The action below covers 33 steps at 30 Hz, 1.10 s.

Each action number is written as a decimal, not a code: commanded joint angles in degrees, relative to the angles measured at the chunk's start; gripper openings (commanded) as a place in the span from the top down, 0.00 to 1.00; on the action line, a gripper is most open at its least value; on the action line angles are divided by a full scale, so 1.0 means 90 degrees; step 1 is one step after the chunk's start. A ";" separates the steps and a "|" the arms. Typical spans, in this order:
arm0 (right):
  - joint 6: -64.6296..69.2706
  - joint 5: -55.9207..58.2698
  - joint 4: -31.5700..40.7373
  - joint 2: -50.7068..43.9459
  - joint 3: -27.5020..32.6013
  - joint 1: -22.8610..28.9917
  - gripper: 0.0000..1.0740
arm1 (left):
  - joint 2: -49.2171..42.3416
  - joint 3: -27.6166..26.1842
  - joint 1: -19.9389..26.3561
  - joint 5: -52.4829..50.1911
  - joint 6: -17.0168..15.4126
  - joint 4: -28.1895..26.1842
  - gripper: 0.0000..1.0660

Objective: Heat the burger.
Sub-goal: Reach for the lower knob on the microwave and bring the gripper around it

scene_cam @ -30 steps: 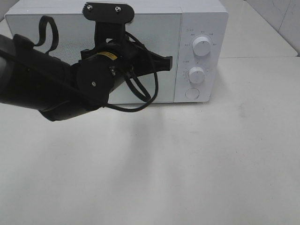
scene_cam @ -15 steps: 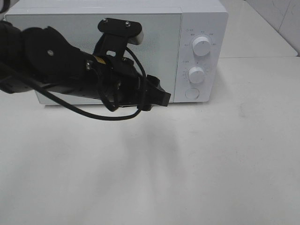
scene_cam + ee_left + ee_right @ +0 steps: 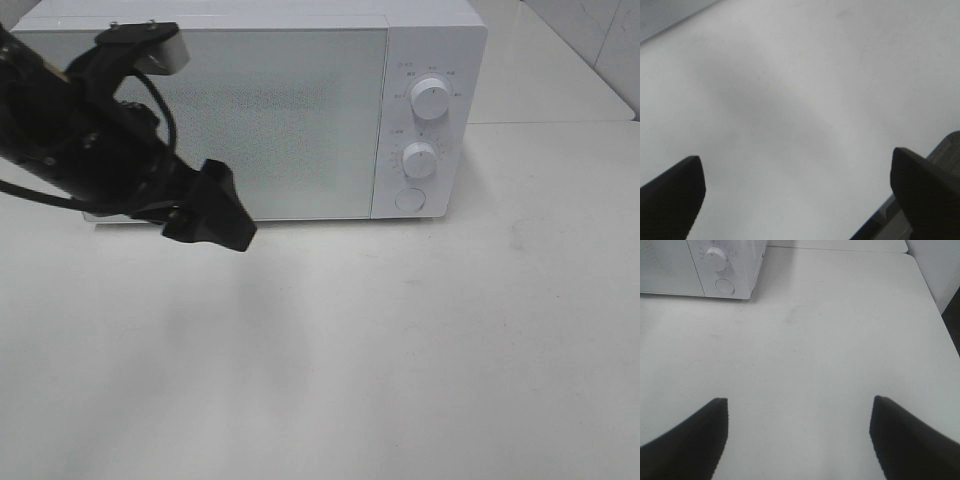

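Both tools are spread and hold nothing: the left tool [image 3: 796, 161] before the shut microwave [image 3: 270, 110], the right tool [image 3: 799, 405] above the bench [image 3: 420, 340]. The burger is not visible, maybe inside; setting the dials [image 3: 430, 97] seems what remains.

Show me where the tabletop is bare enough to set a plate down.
Bare: the wide table stretch in front of the microwave down to the near edge, and the strip to its right. Crowded: the microwave's left front, where the open left pincer hangs.
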 commanded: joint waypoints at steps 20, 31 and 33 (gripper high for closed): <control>0.0051 -0.0070 -0.0051 -0.0166 0.0000 -0.0032 0.29 | -0.2661 0.0694 0.3069 0.2572 -0.1732 0.2075 0.08; 0.0051 -0.0070 -0.0051 -0.0166 0.0000 -0.0032 0.29 | -0.4654 0.2171 0.3177 0.2400 -0.1878 0.2426 0.09; 0.0051 -0.0070 -0.0051 -0.0166 0.0000 -0.0032 0.29 | -0.4806 0.2266 0.3177 0.2330 -0.1878 0.2445 0.09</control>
